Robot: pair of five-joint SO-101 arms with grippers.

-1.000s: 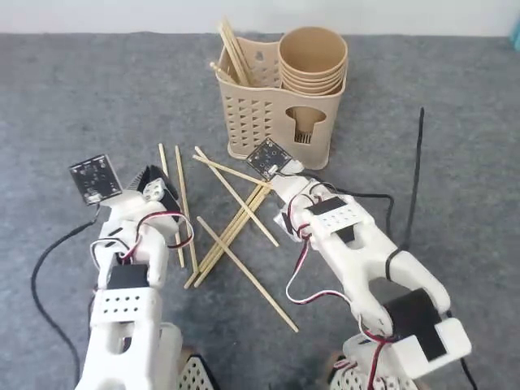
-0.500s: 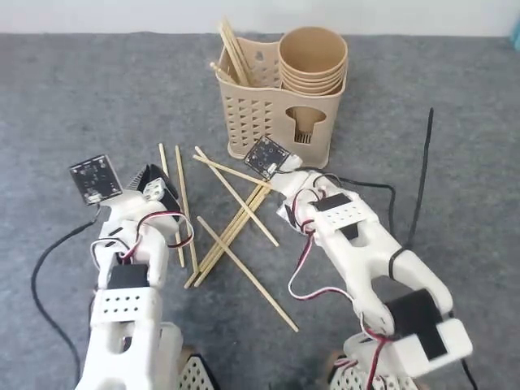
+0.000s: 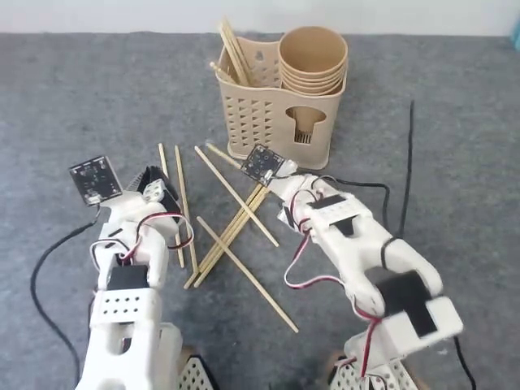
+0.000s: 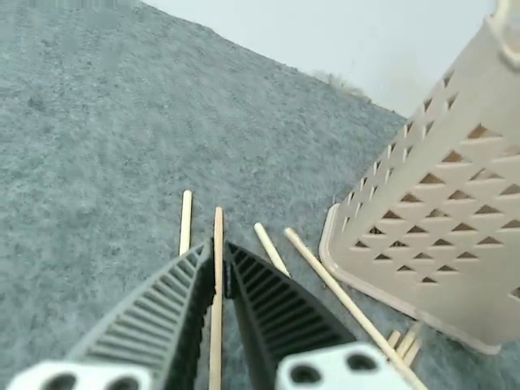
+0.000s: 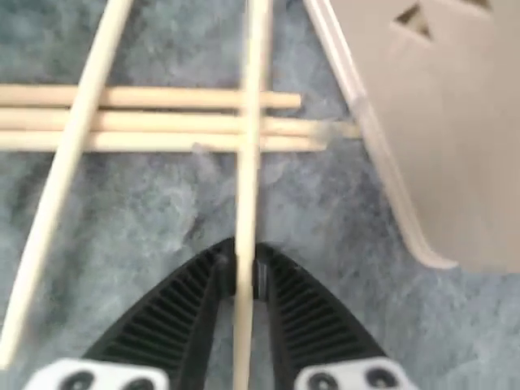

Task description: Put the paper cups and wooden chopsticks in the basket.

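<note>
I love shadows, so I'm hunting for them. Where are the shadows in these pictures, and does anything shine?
High view: soft, even light, only faint shadows along the sticks, gentle shading inside the top cup, nothing shines. Left wrist view: a thin shadow on the mat under the basket's base. Right wrist view: soft shadows under the crossed sticks.

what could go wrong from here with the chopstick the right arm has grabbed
1. The right gripper is shut on a held chopstick that lies across three loose chopsticks; lifting may drag or scatter them.
2. The basket stands very close, so the stick's long free end could knock its wall when swung up.
3. The left gripper is shut and empty nearby; the long stick might clash with it when raised.
</note>
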